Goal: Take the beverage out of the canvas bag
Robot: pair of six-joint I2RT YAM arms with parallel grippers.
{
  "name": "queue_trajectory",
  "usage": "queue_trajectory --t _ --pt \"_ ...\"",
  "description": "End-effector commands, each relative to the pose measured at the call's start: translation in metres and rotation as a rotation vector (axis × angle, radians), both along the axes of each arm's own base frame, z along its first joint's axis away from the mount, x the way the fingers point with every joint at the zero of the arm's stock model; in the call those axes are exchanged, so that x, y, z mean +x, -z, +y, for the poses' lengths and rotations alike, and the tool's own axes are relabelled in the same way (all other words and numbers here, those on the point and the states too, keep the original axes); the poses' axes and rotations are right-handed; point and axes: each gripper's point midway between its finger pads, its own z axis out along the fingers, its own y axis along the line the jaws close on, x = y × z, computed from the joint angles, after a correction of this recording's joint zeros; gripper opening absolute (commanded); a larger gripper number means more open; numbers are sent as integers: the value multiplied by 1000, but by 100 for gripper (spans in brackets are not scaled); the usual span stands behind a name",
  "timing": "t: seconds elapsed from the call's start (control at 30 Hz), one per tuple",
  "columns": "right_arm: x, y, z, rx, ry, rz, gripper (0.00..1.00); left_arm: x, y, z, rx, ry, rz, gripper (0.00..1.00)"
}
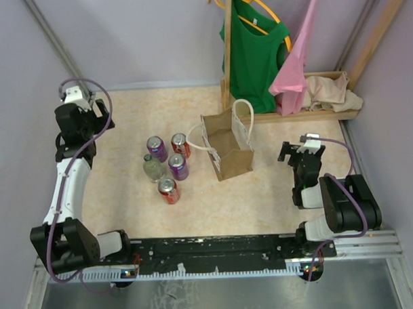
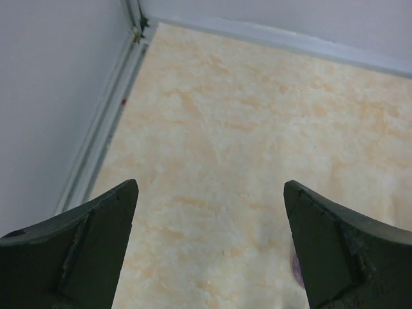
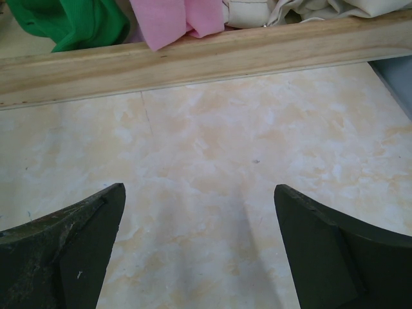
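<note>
The tan-brown canvas bag with cream rope handles stands upright mid-table, its mouth facing up; I cannot see what is inside. Several drinks stand left of it: two purple cans, two red cans and a clear bottle. My left gripper is open and empty, raised at the far left, away from the bag; in the left wrist view it is over bare table near the corner. My right gripper is open and empty, right of the bag; in the right wrist view it is over bare table.
A wooden clothes rack stands at the back right, its base rail just beyond my right gripper. On it hang a green shirt and a pink garment. A beige cloth heap lies on the rack's base. Walls enclose the table.
</note>
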Motion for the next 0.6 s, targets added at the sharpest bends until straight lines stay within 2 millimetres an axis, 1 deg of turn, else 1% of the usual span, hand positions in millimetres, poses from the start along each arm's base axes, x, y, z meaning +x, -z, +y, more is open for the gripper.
queue_trajectory --t 0.0,0.03,0.07,0.13,0.23,0.57 --pt "9 -21 -1 3 4 -73 99 -5 -6 -22 -33 97 -119 100" --pt "9 -21 -1 3 4 -74 99 -9 -8 -21 -37 85 -145 100" --pt "9 -21 -1 2 4 -73 99 -13 -14 -19 -28 75 -174 100" --pt "9 -21 -1 2 5 -74 99 -19 -17 -14 -14 41 -196 100" --pt "9 -21 -1 3 4 -73 99 -22 -25 -8 12 9 -207 100" --pt "9 -20 -1 2 5 -72 99 -35 -39 -3 22 -46 -267 100"
